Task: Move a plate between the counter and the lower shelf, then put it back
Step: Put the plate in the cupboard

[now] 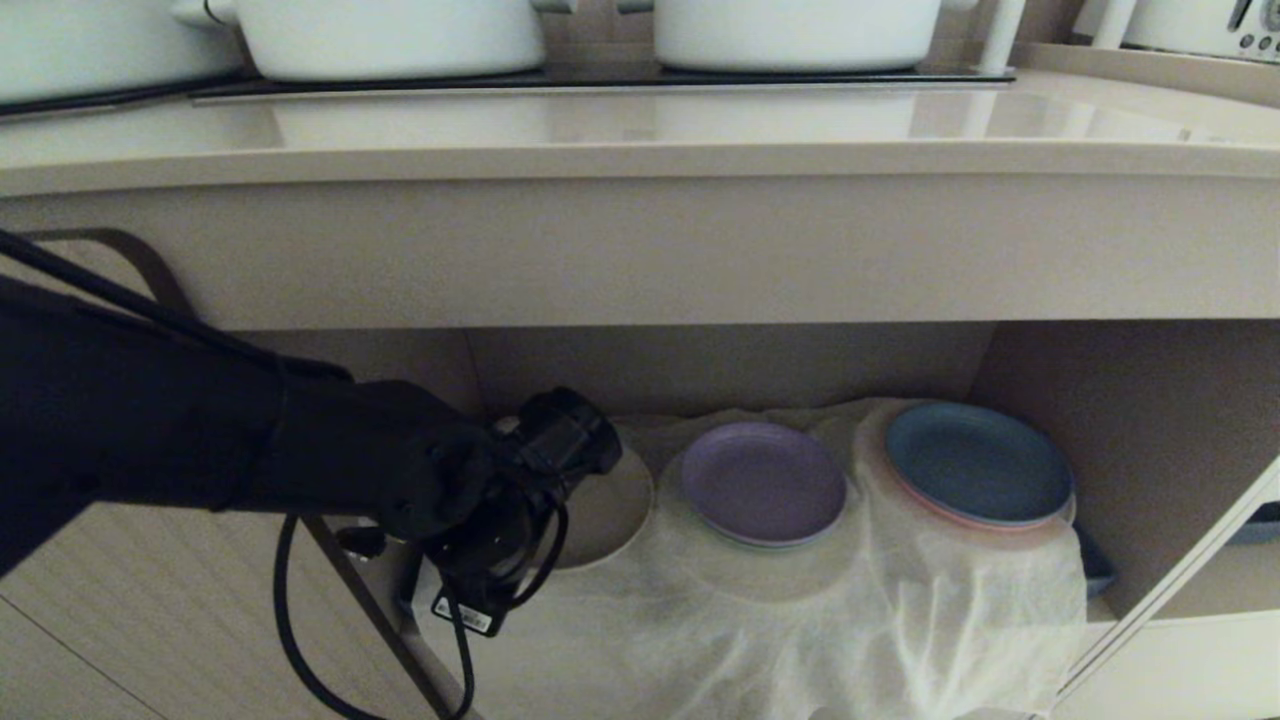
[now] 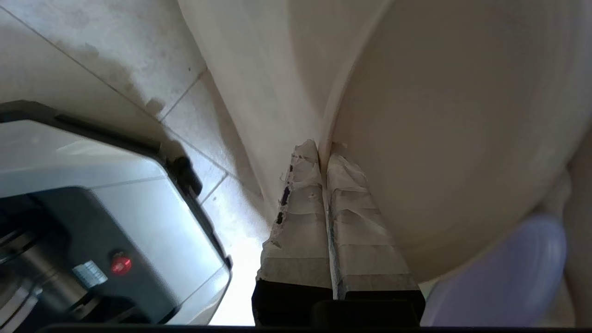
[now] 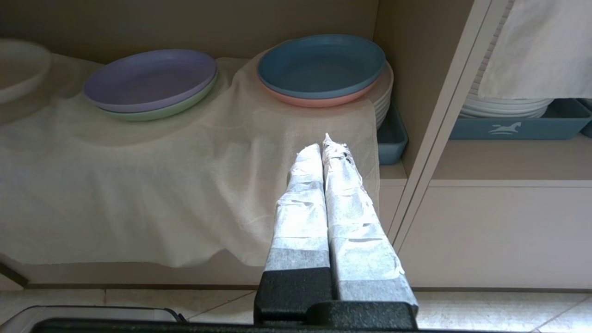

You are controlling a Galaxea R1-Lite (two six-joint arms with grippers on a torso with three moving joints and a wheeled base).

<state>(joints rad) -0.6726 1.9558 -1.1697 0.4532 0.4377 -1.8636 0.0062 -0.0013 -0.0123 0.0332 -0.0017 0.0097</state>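
- Gripping the plate (image 2: 462, 138) rim, left gripper (image 2: 326, 157) is pinched on its edge, centre frame; keep it level.
- Clear the purple plate (image 1: 763, 482); right gripper (image 3: 326, 148) pressed together, empty.

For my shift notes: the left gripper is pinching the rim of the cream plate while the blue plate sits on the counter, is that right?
Not quite. The left gripper does pinch the cream plate at its rim, but the head view shows the blue plate on the lower shelf, under the counter.

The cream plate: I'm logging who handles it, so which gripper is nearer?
Left. The left gripper has its fingers shut on the cream plate rim; the right gripper hangs shut before the shelf, apart.
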